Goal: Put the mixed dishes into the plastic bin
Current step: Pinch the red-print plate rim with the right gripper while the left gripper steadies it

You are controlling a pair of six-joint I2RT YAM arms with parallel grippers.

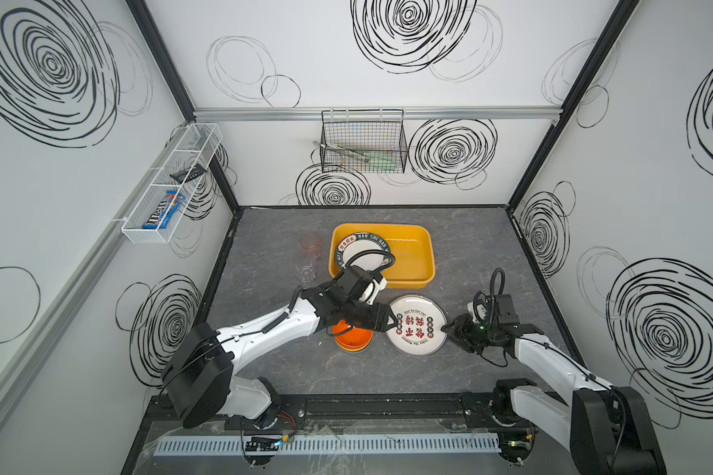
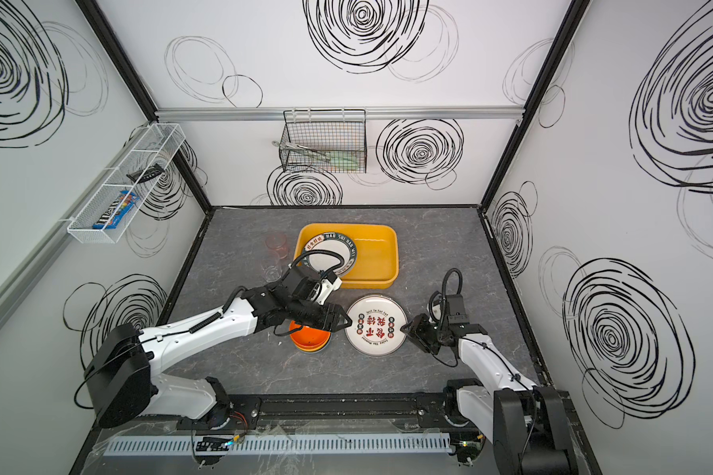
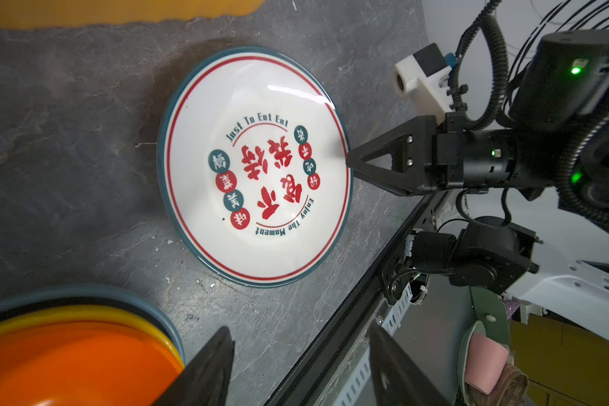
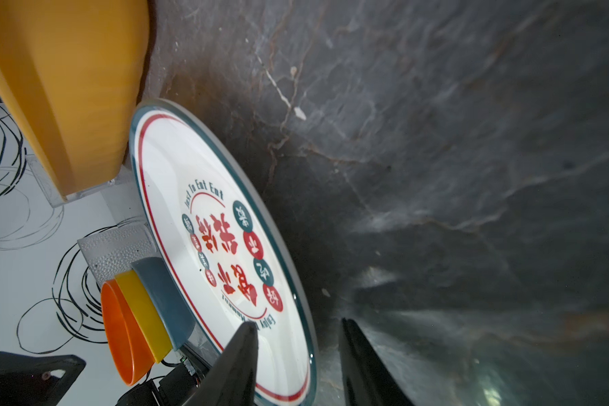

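A white plate with red characters lies flat on the table in front of the yellow-orange plastic bin. My right gripper is open at the plate's right rim, one finger over the plate's face, the other on the table side with a gap. My left gripper hangs open and empty between the plate and the stacked orange, yellow and blue bowls. A dark-rimmed plate lies in the bin.
A pinkish cup and a clear cup stand left of the bin. A black wire basket hangs on the back wall and a white mesh rack on the left wall. The black arm rail runs along the table's front.
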